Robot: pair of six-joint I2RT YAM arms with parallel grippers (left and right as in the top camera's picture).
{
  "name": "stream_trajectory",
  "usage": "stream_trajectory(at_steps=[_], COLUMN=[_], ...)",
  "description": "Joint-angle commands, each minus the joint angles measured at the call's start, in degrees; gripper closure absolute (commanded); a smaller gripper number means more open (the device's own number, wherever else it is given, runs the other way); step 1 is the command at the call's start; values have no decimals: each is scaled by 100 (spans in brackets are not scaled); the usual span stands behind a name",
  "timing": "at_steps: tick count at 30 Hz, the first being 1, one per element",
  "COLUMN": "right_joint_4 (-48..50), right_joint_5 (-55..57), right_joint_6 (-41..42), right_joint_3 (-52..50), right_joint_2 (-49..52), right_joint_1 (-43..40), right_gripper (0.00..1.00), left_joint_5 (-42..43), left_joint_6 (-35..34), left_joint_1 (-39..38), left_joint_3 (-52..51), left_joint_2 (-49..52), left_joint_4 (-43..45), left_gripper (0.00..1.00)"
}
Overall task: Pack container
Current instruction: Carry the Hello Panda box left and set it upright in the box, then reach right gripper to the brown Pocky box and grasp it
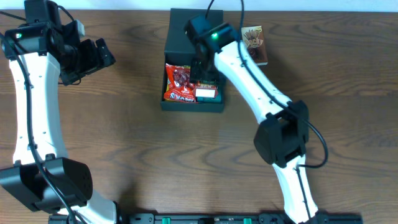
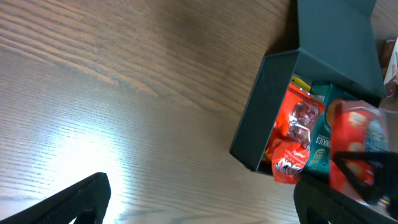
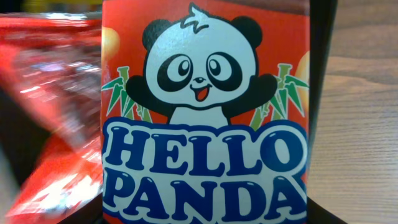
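The container, a dark box with its flap lid folded back, stands at the top middle of the table. Inside lie a red snack packet and a teal cookie packet. My right gripper hangs over the container's right side, shut on a red Hello Panda box that fills the right wrist view. That box is held up above the teal packet. My left gripper is off to the left of the container, open and empty, its fingers wide over bare wood.
A brown Pocky packet lies on the table just right of the container's lid, beside the right arm. The wooden tabletop stretches left of the container wall.
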Motion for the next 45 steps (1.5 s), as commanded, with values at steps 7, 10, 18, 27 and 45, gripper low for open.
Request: stream_trajectory(at_steps=[7,10,18,27,45], right_joint_4=[798,852,505,612,1915], right_joint_5=[984,977,979,981,835], right_joint_6=[562,560,-125,-1014,-2723], right_joint_3=[-800,-981,-837,-103,-48], right_joint_2=[57,57,-118,-1200,0], right_joint_1=[44,44,22,-13,-2271], right_gripper=[49,28,11,1,1], left_joint_5=[-42,-39,-39,-42,-37], left_joint_6=[216,216,258,256,192], left_joint_1=[17,17,17,17,15], left_joint_3=[103,103,103,103,-225], left_joint_2=[-107,-107,-107,-105,-98], left_joint_4=[-33,-33,-31,20,127], left_gripper=[5,5,5,5,5])
